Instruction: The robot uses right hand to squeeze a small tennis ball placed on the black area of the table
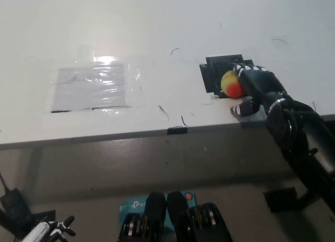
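Letting go is the step I judge to be in hand: my right hand point(257, 86) is open around the tennis ball point(230, 84), which shows yellow and orange at the fingertips, over the black area point(220, 69) just beyond the hand. Next I would draw the open hand away without rolling the ball off the white table point(157, 32). Far below, the left hand point(49, 230) rests; I cannot tell its state.

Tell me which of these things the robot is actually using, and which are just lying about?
In use:
- ball, yellow and orange, at the open right hand
- black patch on the table

Lying about:
- clear plastic sheet on the table
- blue box on the floor
- left hand, resting at lower left
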`<state>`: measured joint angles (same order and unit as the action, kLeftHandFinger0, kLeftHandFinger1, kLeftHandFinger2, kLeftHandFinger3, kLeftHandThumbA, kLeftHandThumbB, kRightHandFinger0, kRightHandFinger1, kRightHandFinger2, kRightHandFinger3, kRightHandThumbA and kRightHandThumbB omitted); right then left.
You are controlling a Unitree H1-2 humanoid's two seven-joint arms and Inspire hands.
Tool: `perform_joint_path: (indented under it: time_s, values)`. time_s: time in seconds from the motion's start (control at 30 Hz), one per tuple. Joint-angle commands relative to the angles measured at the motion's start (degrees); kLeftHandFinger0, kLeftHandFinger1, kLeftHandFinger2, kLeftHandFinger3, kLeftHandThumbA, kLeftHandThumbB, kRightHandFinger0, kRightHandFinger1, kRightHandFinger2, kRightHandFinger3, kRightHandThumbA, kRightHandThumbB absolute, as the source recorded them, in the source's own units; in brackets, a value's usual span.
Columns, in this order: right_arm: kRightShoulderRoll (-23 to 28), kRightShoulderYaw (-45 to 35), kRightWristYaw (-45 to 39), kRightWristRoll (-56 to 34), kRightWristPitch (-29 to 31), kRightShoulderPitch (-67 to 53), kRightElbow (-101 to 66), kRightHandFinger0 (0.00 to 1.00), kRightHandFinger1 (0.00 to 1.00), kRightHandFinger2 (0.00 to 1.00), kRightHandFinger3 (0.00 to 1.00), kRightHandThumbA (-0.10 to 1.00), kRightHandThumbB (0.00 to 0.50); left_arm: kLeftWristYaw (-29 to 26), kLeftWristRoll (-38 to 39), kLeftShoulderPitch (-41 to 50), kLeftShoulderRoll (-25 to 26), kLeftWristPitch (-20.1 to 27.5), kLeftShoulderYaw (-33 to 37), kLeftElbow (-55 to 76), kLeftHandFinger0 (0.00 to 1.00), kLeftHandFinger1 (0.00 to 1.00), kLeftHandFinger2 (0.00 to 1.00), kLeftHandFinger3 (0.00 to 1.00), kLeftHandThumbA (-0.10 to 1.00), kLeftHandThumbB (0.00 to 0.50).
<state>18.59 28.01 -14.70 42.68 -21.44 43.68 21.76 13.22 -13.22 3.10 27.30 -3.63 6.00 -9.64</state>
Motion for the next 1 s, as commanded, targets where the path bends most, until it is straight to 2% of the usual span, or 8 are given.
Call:
perform_joint_path:
  time_s: [0.0,0.1,0.13,0.3,0.5,0.73,0.83,0.97]
  values:
    - [1.0,-0.8,2.6,3.1,-1.5,0.7,-1.6,1.00,1.00,1.00,1.00,1.00,0.500,0.4,0.1,-0.1,1.3,0.5,-0.6,1.1,0.25,0.21,0.44,0.51,1.00,0.493]
    - [0.7,-1.0,3.7,3.2,-1.2,0.4,-1.0,1.00,1.00,1.00,1.00,1.00,0.500,0.2,0.2,-0.2,1.3,1.1,-0.7,0.9,0.25,0.22,0.42,0.51,1.00,0.484]
    - [0.5,-1.3,4.5,3.1,-0.7,0.2,-0.5,1.00,1.00,1.00,1.00,1.00,0.500,0.5,0.4,-0.3,1.3,0.3,-0.8,1.1,0.24,0.20,0.40,0.47,1.00,0.493]
    - [0.0,-1.7,4.8,2.8,-0.6,-0.2,0.2,1.00,1.00,1.00,1.00,1.00,0.500,0.1,0.4,-0.3,1.2,1.8,-0.7,0.2,0.19,0.15,0.37,0.46,1.00,0.485]
    - [-0.3,-3.2,6.2,1.3,1.5,-1.1,-1.9,1.00,1.00,1.00,1.00,1.00,0.500,0.3,0.1,-0.3,1.3,1.0,-0.6,0.7,0.22,0.18,0.38,0.48,1.00,0.487]
    - [-0.1,-7.6,4.9,-0.8,1.1,-4.6,-14.3,1.00,1.00,1.00,1.00,1.00,0.500,0.2,0.3,0.8,1.3,0.6,-0.9,0.8,0.24,0.21,0.42,0.48,1.00,0.496]
    - [1.0,-11.2,4.3,-0.4,-0.6,-6.9,-24.2,1.00,1.00,1.00,1.00,1.00,0.500,0.0,-0.3,0.7,1.3,0.0,-0.7,1.0,0.25,0.22,0.44,0.52,1.00,0.500]
    - [2.1,-16.1,3.8,-2.4,-0.3,-10.1,-32.3,1.00,1.00,1.00,1.00,1.00,0.500,-0.1,0.4,0.5,1.0,1.5,-0.9,-0.1,0.22,0.19,0.41,0.48,1.00,0.499]
